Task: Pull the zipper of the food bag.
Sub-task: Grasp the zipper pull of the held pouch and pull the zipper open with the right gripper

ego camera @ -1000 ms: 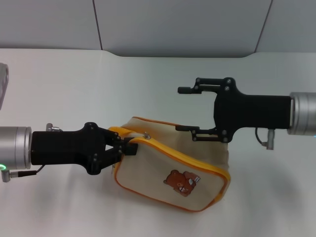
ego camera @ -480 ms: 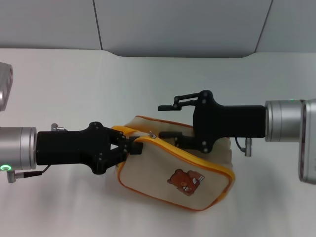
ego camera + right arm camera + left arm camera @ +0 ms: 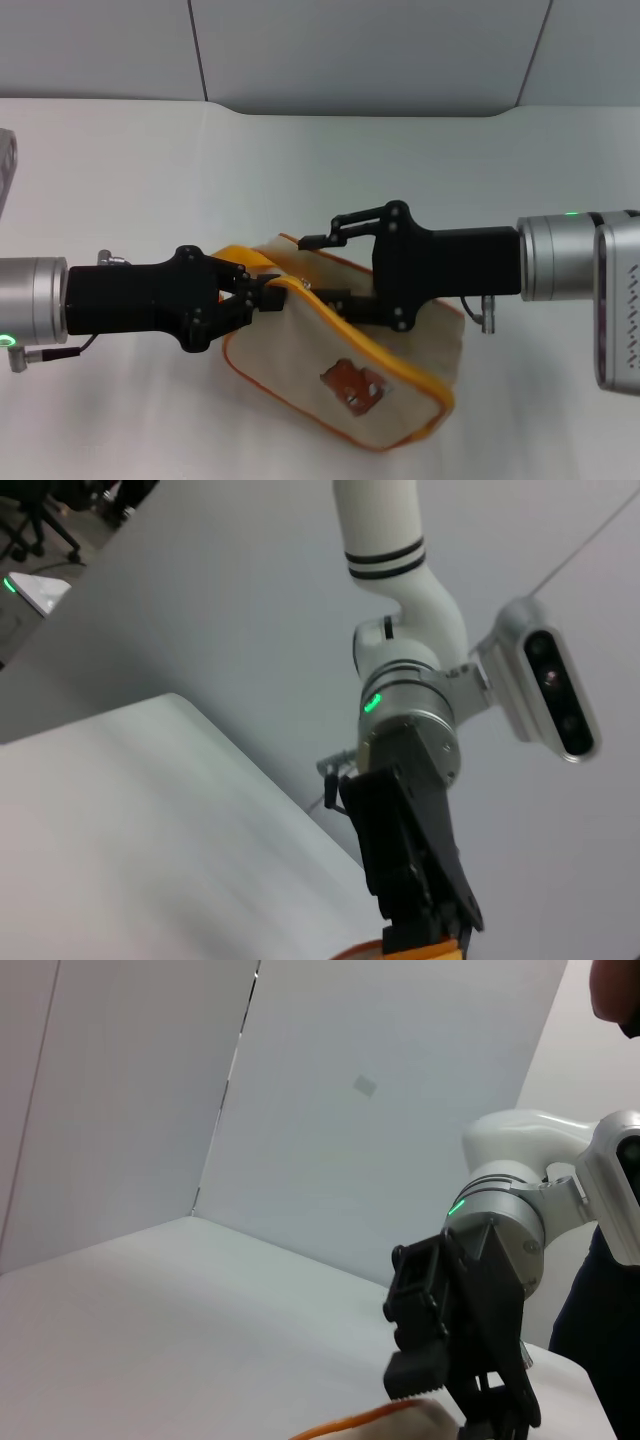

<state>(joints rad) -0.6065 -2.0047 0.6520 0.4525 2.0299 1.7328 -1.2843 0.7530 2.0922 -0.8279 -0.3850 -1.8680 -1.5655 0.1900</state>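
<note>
The food bag, cream canvas with orange-yellow piping, lies tilted in the middle of the table, its bear picture facing forward and down. The zipper runs along its top edge, with the small silver pull tab near the left end. My left gripper is shut on the bag's left end by the orange loop. My right gripper is open over the top edge, one finger above the bag and one at the zip line beside the tab. The left wrist view shows the right gripper and a sliver of the bag.
My left arm's grey-white wrist camera shows at the head view's far left edge. The white table ends at a grey wall behind. The right wrist view shows the left arm with its gripper pointing down at an orange edge.
My right gripper has moved left and down from above the bag's right part to its top edge near the pull tab. The bag has tilted, its bear side turning downward.
</note>
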